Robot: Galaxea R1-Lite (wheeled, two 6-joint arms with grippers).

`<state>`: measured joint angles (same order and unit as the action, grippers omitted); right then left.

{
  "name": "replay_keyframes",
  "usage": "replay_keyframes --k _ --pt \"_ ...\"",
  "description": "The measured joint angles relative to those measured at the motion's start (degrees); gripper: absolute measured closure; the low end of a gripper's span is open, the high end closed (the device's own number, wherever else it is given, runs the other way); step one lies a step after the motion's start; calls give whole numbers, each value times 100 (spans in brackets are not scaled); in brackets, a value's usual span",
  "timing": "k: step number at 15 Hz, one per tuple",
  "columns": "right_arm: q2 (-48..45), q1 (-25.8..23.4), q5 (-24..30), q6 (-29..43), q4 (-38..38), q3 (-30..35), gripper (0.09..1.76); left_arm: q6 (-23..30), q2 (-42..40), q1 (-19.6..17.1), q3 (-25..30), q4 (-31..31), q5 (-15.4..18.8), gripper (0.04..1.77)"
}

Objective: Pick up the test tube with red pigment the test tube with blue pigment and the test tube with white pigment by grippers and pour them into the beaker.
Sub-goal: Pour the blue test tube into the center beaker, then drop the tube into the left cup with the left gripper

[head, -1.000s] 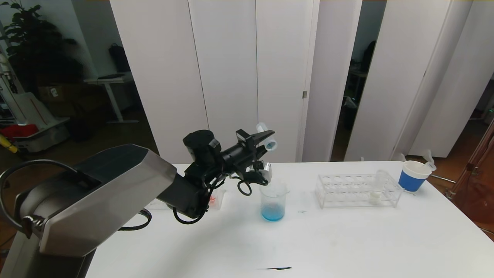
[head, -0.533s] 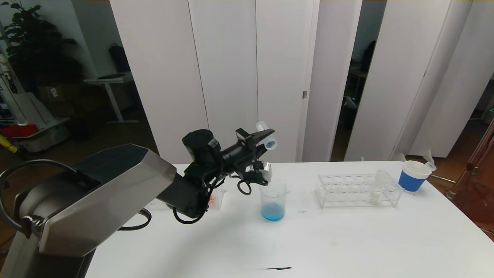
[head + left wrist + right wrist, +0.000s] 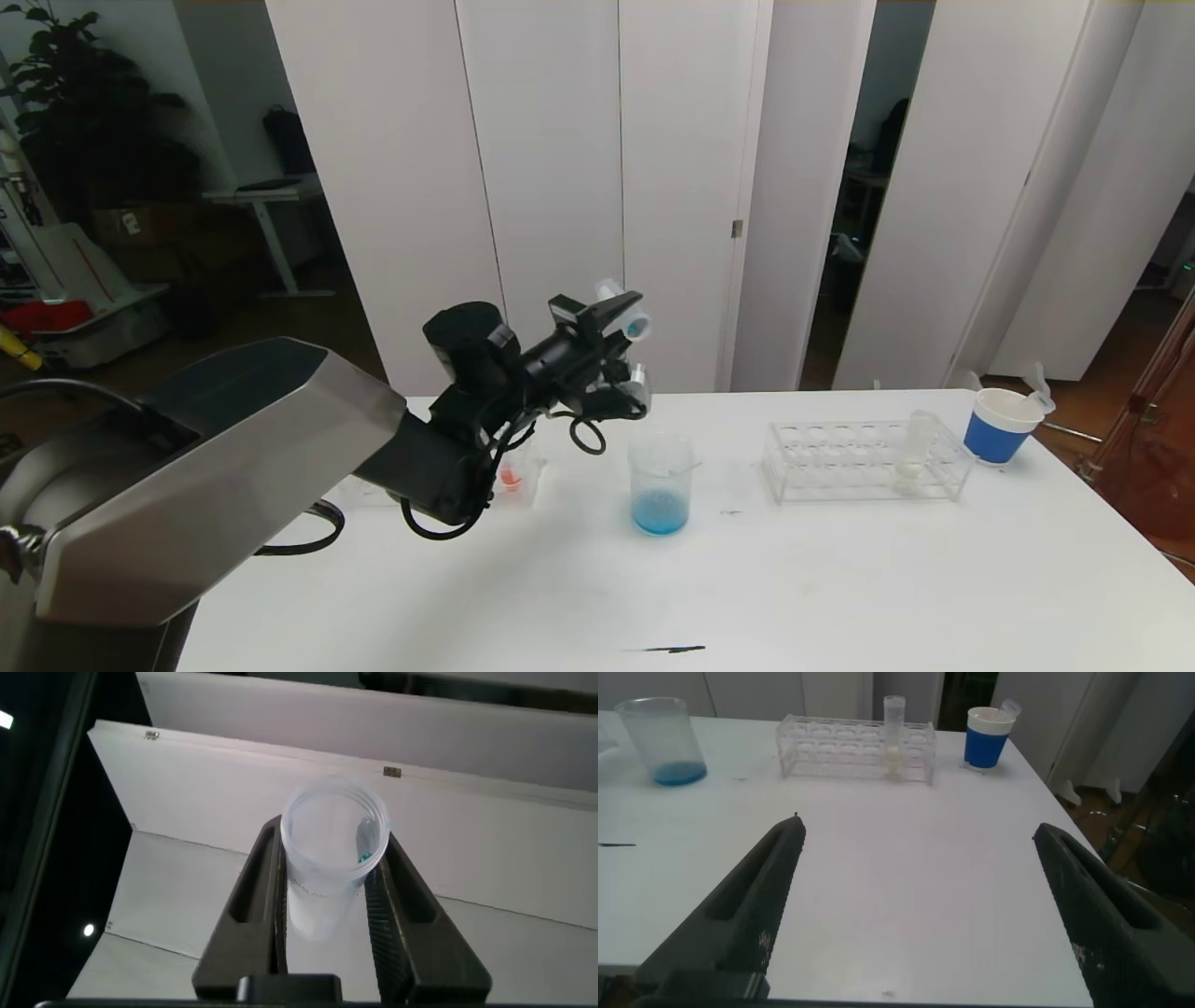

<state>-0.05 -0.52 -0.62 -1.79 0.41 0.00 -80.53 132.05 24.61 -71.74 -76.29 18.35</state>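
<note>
The test tube with blue pigment point(image 3: 624, 310), nearly drained, is lying tilted above and left of the beaker point(image 3: 661, 485), clamped in my left gripper point(image 3: 329, 917). The beaker is holding blue liquid on the desk point(image 3: 840, 579). My right gripper point(image 3: 920, 905) is hovering low, its fingers spread wide, holding nothing.

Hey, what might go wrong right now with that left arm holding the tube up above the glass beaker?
The left gripper, shut on the small clear test tube with blue residue, is off to the left of the clear glass beaker of blue liquid, so leftover drops could land on the white table. The tube is held only between two narrow fingers and might slip. Swinging down, the arm could knock the small clear holder with orange liquid.
</note>
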Motion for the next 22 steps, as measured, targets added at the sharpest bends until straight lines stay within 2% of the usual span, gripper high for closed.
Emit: replay_keyframes --k 3,4,7,9,11,15,17,20,22 --pt "0 0 -1 -2 2 0 10 719 -228 2 60 94 -1262 124" --pt "0 0 0 -2 5 0 10 958 -322 2 68 138 -1576 124" --pt "0 0 0 -2 2 0 10 1824 -623 0 88 424 -2237 124" --pt "0 0 2 -2 2 0 10 2420 -851 -4 160 728 -2912 124" --pt "0 0 0 0 2 0 10 3111 -1098 -28 251 1201 -3372 124" --pt "0 0 0 -2 2 0 10 4879 -1647 -297 322 2648 -3733 124" --pt "0 0 2 -2 5 0 10 5460 -1961 -544 366 3382 -3750 124" --pt "0 0 2 -2 2 0 10 6027 -2439 -968 477 4220 -3645 124" --pt "0 0 0 -2 2 0 10 6322 -2745 -1250 567 4802 -3135 124"
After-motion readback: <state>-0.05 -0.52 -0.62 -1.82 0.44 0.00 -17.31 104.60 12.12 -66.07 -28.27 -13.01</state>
